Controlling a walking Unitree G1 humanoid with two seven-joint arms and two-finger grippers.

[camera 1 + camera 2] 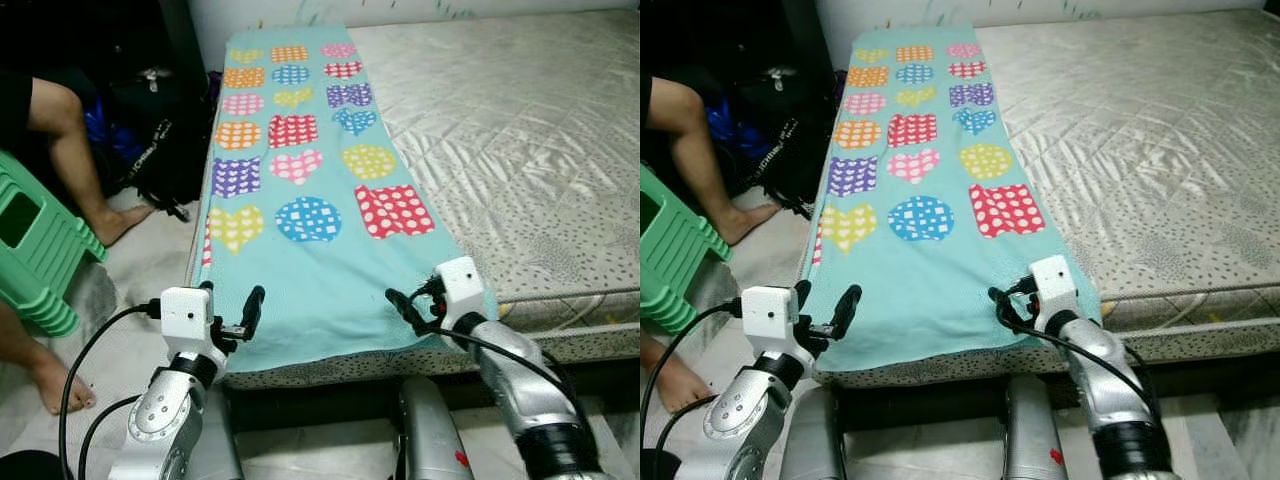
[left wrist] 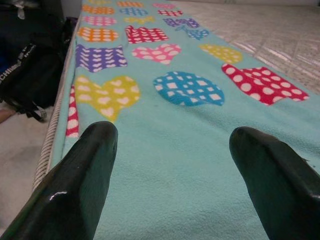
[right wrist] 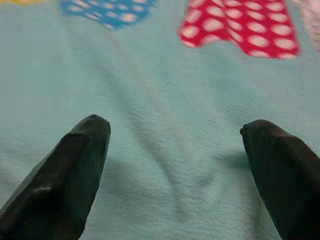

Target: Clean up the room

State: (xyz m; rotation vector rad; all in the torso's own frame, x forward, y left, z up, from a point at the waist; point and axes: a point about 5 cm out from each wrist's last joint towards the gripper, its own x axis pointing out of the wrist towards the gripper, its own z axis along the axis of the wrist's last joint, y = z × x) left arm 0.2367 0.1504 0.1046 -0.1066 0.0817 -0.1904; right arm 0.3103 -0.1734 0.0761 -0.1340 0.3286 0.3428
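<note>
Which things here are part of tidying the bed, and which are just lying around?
Part of the job: teal blanket, mattress, left gripper and right gripper, both open at the blanket's near edge.
Lying about: black bag, green stool.

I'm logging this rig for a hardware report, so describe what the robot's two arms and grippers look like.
Both arms are silver metal with rounded segments. Each ends in a white boxy wrist block carrying the left gripper and right gripper, each with two long, glossy black fingers that taper to rounded tips. Black cables loop from each wrist block back along the arm. A small red mark shows on the silver body below.
</note>
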